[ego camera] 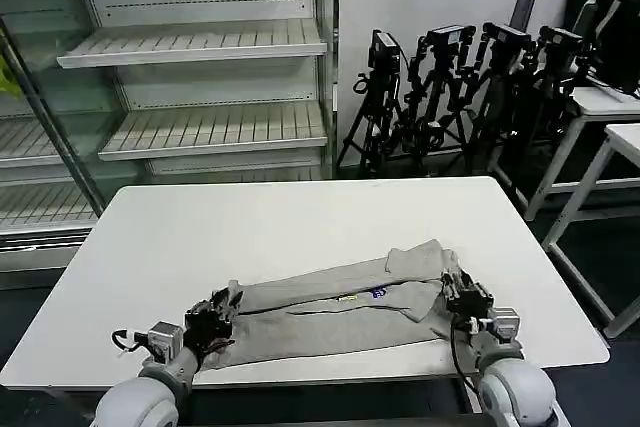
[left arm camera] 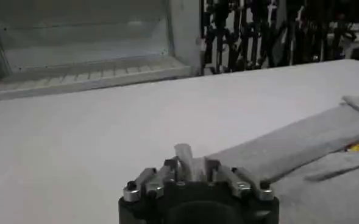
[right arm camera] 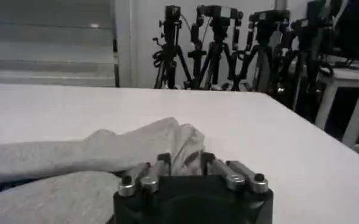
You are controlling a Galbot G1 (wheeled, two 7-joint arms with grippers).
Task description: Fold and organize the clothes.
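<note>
— Where did the grippers sit?
— At the white table's [ego camera: 300, 217] near edge: the left gripper [ego camera: 222, 309] was open above the grey T-shirt's [ego camera: 330, 312] left end, the right gripper [ego camera: 455, 289] open above its bunched right end.
— What did the wrist views add?
— A tuft of cloth between the left fingers [left arm camera: 199, 167], plus a yellow-orange mark.
— Beyond?
— Open tabletop, then shelves [ego camera: 200, 47] and tripods [ego camera: 450, 87].

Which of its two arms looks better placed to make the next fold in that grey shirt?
Neither clearly; probably both together. The left gripper sits at the T-shirt's left end, the right gripper at its right end, both open and raised above the fabric on the white table.
</note>
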